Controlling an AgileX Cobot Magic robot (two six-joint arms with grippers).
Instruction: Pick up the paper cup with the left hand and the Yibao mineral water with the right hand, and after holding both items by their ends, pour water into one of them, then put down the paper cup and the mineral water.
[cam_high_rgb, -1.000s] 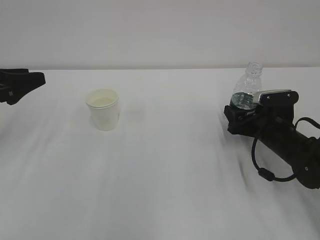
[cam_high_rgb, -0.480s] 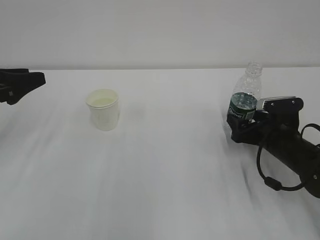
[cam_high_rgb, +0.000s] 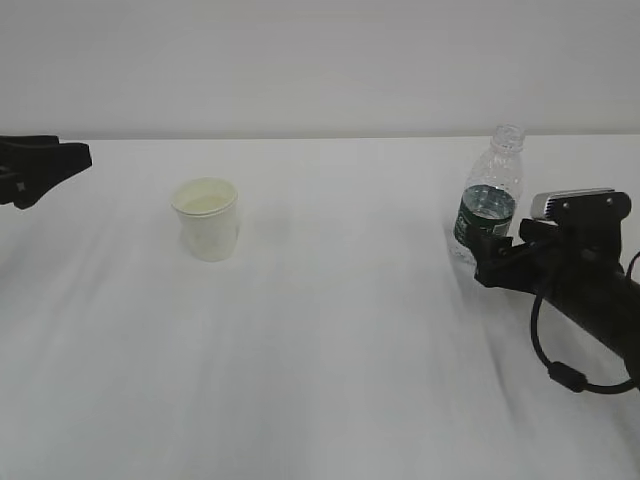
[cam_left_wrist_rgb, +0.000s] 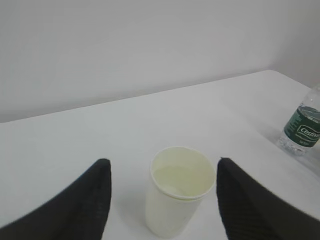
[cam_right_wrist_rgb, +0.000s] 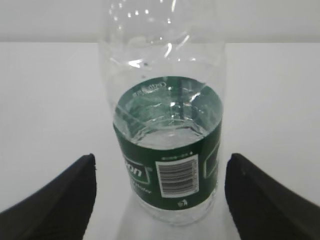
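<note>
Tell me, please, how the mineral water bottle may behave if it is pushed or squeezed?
The Yibao mineral water bottle is tall and narrow, so a push near its neck would probably tip it. Its thin clear ribbed wall likely dents under a firm squeeze. It looks only partly filled, so probably light, and it appears uncapped, so tipping could spill.

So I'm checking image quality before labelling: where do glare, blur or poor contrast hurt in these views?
Exterior view: washed out, soft; the paper cup barely separates from the white table. Left wrist view: left hand fingertips blurred at the frame's bottom edge. Right wrist view: specular highlights on the Yibao mineral water; right hand fingertips out of focus.
</note>
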